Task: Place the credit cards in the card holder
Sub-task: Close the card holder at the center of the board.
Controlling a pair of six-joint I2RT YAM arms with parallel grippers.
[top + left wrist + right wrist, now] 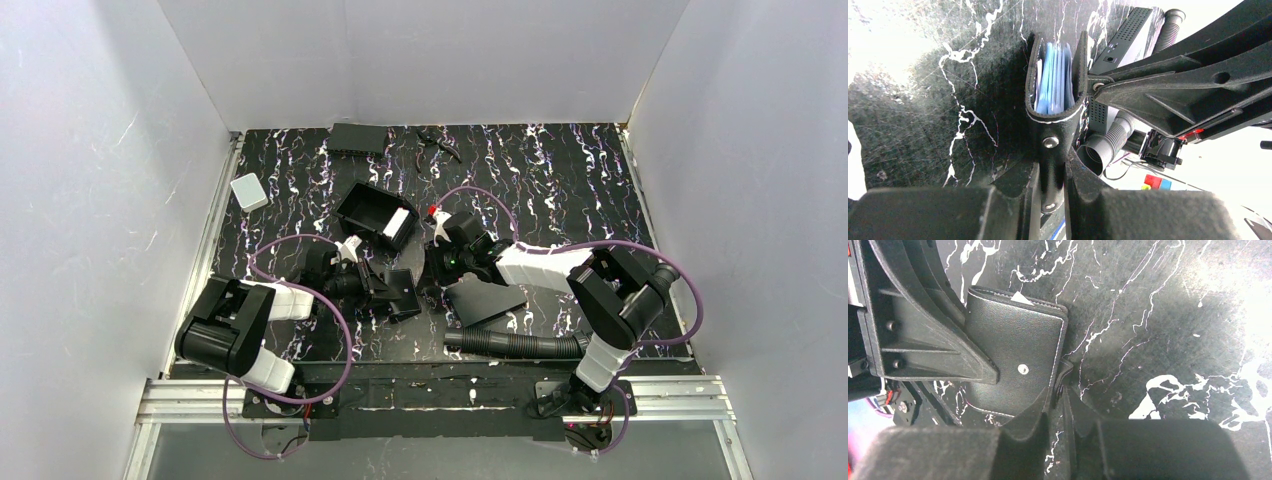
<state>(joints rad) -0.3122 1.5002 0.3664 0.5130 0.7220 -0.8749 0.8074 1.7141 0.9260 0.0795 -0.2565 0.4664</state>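
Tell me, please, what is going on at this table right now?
Both arms meet mid-table over the black card holder. The left pincer is clamped on its snap tab, and the right pincer is partly open at the edge of its flap. Several pale-blue credit cards stand inside the open pocket, so the loading looks well along.

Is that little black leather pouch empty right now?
No: the left wrist view looks into the open card holder, and several pale-blue cards stand inside it.
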